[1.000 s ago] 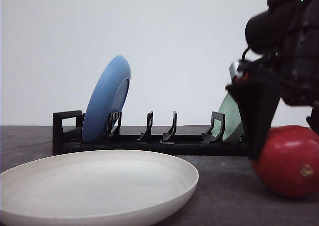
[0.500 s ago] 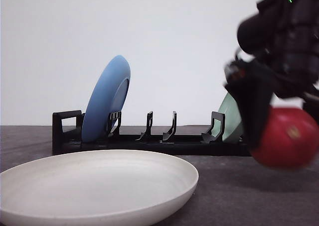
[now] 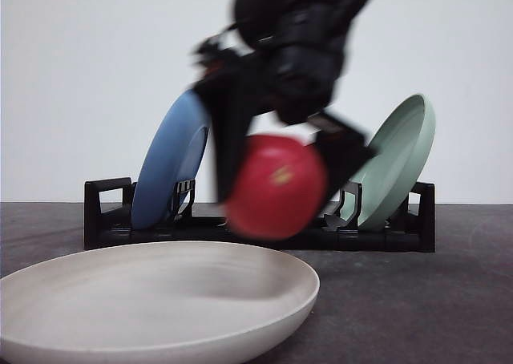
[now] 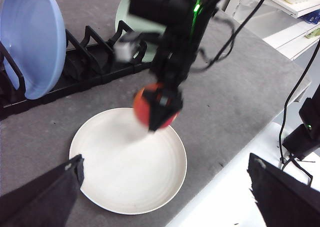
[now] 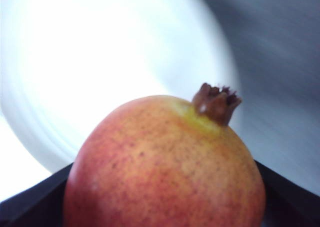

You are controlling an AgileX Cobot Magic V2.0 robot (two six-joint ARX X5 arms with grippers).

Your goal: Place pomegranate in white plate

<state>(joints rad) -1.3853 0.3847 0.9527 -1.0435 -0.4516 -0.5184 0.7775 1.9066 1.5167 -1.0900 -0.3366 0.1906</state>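
Carrying the pomegranate (image 3: 276, 186) pinched in the right gripper (image 3: 276, 179) above the white plate's (image 3: 152, 300) far rim, you next need to lower and release it over the plate's middle.

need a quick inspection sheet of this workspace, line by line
surface: dark grey table, matte, no spills seen
job's things: pomegranate held in the air above the far rim of the white plate; plate lies flat with nothing in it
clutter: black dish rack behind the plate, blue plate propped in one end, pale green plate in the other
grippers: right hand shut on the pomegranate; left hand open, hovering near the plate, holding nothing
cables: black wires on the right arm and one hanging past the table edge
surroundings: plain white wall; shelf with items beyond the table
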